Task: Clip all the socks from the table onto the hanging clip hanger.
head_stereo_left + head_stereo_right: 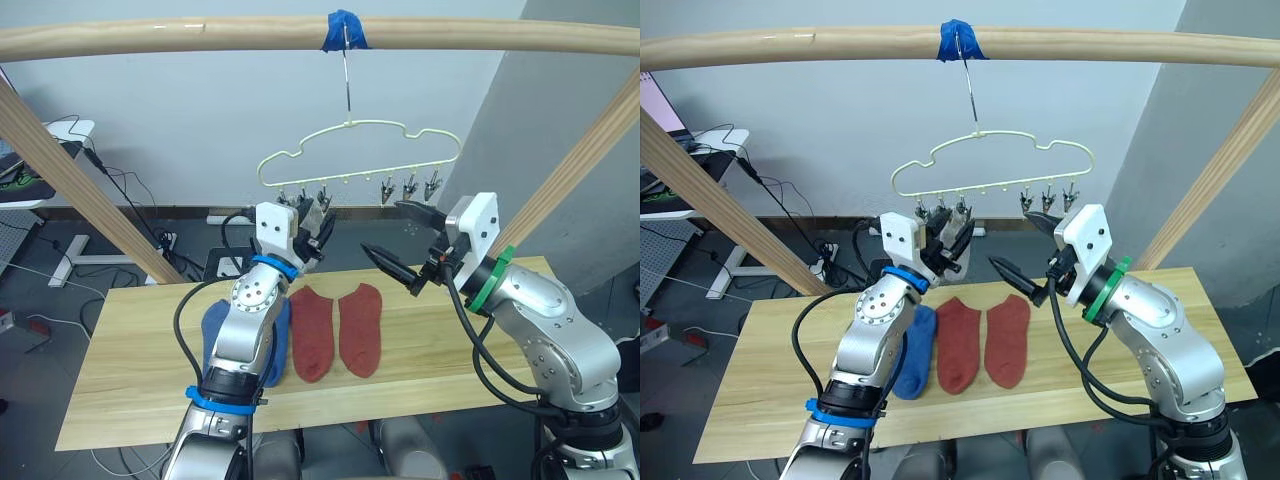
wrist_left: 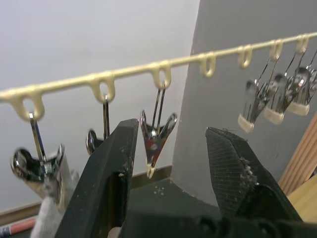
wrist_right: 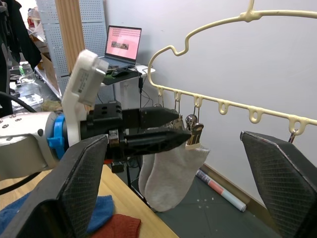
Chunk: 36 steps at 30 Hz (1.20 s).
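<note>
The cream clip hanger hangs by its hook from the round wooden rail. My left gripper is raised to the hanger's left clips and is open, with one metal clip between its fingers. Beside those fingers a light grey sock hangs from a clip. My right gripper stands wide open and empty just right of the left one, below the hanger's middle. Two red socks lie side by side on the table. Two blue socks lie left of them, partly hidden under my left arm.
Three bare clips hang at the hanger's right end. Slanted wooden posts hold the rail on both sides. A desk with a laptop and cables stands behind on the left.
</note>
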### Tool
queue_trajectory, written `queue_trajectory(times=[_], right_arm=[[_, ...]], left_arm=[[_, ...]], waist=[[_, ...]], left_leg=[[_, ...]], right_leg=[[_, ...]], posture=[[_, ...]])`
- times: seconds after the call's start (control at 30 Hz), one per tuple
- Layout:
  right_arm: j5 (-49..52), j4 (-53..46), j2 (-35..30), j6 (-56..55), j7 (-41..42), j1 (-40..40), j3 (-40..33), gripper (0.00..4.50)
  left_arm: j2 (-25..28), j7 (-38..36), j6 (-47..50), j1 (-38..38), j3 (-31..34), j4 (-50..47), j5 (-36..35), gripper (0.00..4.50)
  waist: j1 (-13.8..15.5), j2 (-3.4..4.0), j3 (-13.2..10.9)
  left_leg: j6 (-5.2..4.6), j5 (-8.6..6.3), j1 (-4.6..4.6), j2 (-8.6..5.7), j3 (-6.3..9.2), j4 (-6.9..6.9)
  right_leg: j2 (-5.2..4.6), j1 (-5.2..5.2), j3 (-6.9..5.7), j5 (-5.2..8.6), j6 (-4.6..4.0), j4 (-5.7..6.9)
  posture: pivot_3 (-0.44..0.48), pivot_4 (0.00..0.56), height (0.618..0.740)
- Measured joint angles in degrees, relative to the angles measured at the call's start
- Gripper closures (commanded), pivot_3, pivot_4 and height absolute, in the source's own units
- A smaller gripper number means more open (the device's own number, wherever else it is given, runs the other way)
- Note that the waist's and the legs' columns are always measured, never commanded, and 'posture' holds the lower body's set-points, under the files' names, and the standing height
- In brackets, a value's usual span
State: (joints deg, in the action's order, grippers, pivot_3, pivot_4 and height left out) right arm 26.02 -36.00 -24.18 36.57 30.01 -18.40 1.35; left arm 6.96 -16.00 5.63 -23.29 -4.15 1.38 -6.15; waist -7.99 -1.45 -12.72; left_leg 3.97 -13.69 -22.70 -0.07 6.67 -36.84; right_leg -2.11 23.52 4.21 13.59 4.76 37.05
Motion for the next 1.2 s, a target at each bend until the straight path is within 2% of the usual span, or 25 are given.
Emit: queue_trajectory(times=[0.93, 1.03, 1.2], right_arm=[[-0.05, 0.00, -0.44, -0.90, 0.08, -0.77, 0.98, 0.00], [-0.04, 0.00, -0.44, -0.90, -0.03, -0.78, 0.98, 0.00], [-0.03, 0.00, -0.44, -0.89, -0.09, -0.86, 0.98, 0.00]], left_arm=[[-1.74, 1.83, -5.06, -4.81, 1.18, 8.35, 0.80, 2.15], [-1.74, 1.85, -5.06, -4.81, 1.19, 8.35, 0.81, 2.65], [-1.76, 1.92, -4.99, -4.81, 1.31, 8.34, 0.77, 3.98]], waist=[[-0.16, 0.00, 0.00], [-0.16, 0.00, 0.00], [-0.16, 0.00, 0.00]], left_leg=[[0.00, 0.00, -0.01, -0.01, 0.01, 0.01], [0.00, 0.00, -0.01, -0.01, 0.02, 0.02], [0.00, 0.00, -0.01, -0.01, 0.02, 0.01]], right_leg=[[0.00, 0.00, -0.01, 0.00, 0.01, -0.02], [0.00, 0.00, 0.00, 0.00, 0.01, -0.02], [0.00, 0.00, -0.01, 0.00, 0.01, -0.02]], posture=[[-0.248, 0.191, 0.740], [-0.246, 0.188, 0.740], [-0.245, 0.186, 0.740]])
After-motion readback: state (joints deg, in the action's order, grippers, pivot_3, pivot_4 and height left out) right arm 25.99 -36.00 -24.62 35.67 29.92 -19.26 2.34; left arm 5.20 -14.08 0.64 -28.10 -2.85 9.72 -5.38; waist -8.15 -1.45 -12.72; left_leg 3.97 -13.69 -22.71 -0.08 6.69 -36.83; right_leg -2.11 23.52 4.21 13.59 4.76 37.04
